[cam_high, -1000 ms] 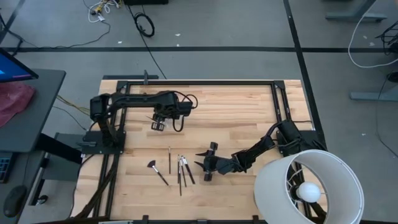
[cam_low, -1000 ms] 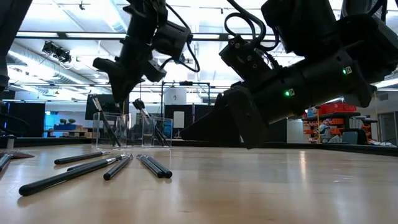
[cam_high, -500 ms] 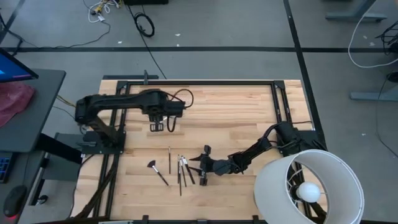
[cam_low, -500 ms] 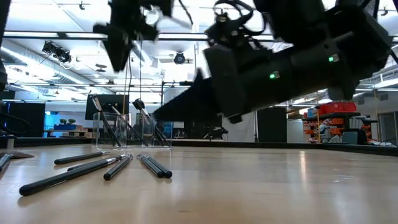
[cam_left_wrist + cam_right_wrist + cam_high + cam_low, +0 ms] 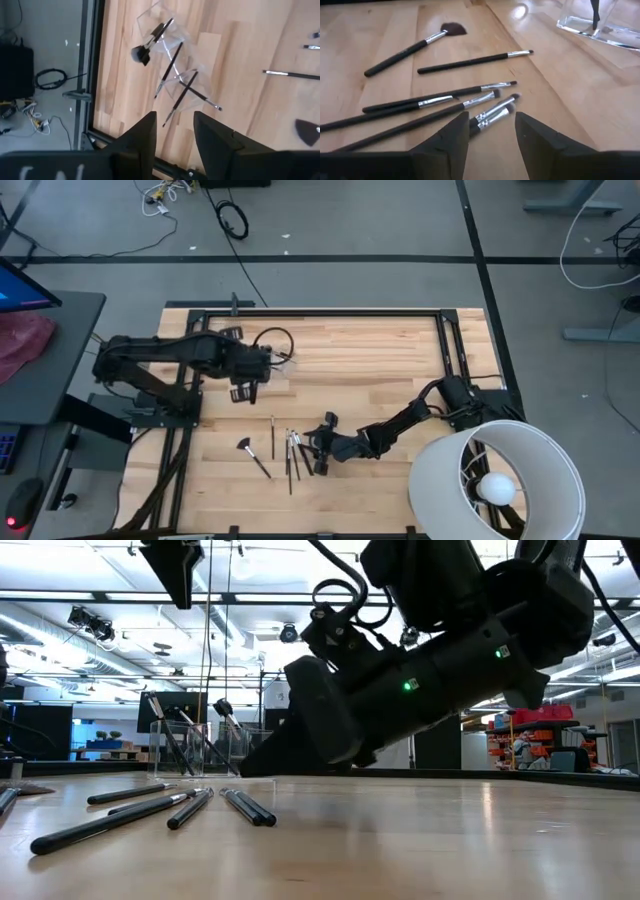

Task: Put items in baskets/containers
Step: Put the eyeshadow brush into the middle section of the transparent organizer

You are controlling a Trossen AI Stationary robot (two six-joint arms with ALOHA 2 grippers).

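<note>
— While the task is under way, how much is done?
— Roughly a third, by my judgement. Three thin dark-handled makeup brushes (image 5: 170, 70) stand leaning in the small clear plastic container (image 5: 172, 47), which sits just below and ahead of the left gripper (image 5: 173, 131). That gripper hangs above it, fingers parted and holding nothing.
— And what is left?
— About six loose brushes (image 5: 440, 97) lie flat on the wooden table (image 5: 380, 360), including a fan-shaped brush (image 5: 410, 47). The right gripper (image 5: 492, 127) sits low with the nearest handles just ahead of its fingertips, fingers apart and holding nothing. Each loose brush still needs carrying over.
</note>
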